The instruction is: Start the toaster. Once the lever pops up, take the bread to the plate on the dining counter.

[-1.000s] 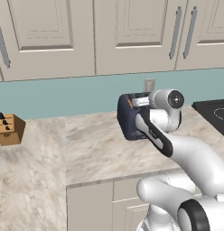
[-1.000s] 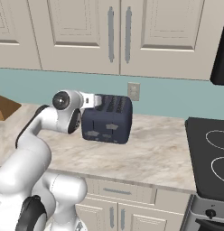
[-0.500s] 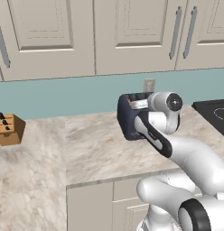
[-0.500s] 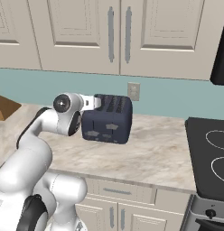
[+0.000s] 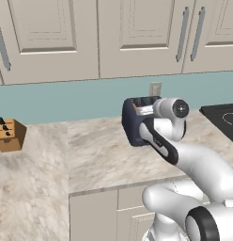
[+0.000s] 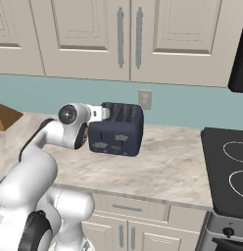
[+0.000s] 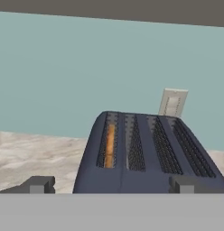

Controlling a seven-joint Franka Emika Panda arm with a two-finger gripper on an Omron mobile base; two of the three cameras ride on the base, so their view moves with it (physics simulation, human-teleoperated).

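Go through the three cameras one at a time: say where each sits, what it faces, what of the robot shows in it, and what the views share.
Left base view: behind the arm to its left, facing the toaster and knife block; the arm rises from lower right.
Right base view: behind to the right, facing the toaster and stove; the arm rises from lower left.
Hand view: on the hand, looking down over the toaster, bread in one slot; open gripper fingertips at bottom.
Shared: toaster, wall outlet.

White arm bent at the elbow, forearm rising from low near side, wrist level, hand reaching far toward the back wall, gripper [image 7: 112,185] jaws spread wide, holding nothing
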